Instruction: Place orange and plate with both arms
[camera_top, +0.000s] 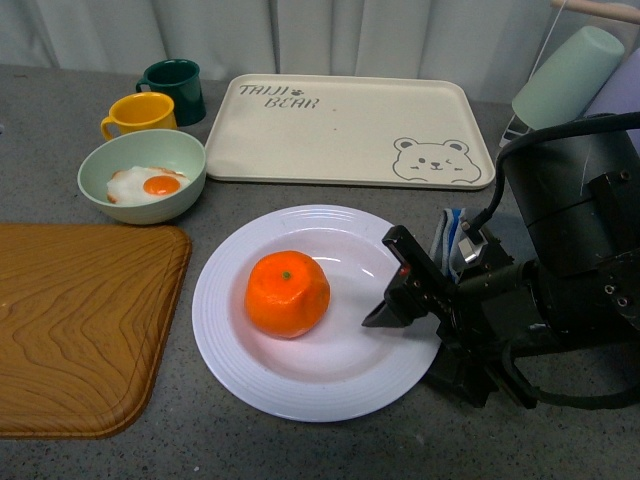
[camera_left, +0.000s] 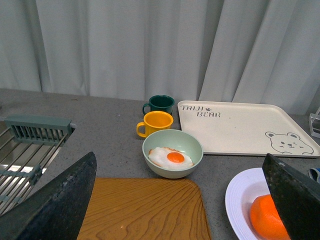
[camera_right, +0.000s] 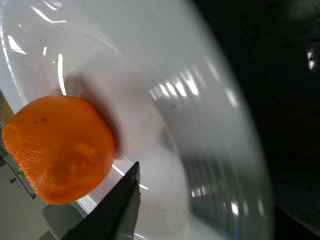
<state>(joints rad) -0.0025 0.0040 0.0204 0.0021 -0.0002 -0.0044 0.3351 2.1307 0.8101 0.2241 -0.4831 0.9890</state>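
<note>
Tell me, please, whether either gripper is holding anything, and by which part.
The left gripper is open and empty. The right gripper reaches over the rim of the plate; it is not gripping anything yet. The orange lies free.

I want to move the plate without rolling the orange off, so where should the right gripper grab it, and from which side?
Probably the wide rim at the right edge of the plate, coming in low from the right, one finger over and one under. That rim is broad and faintly ribbed, the orange sits left of centre, and the right gripper is on that side.
</note>
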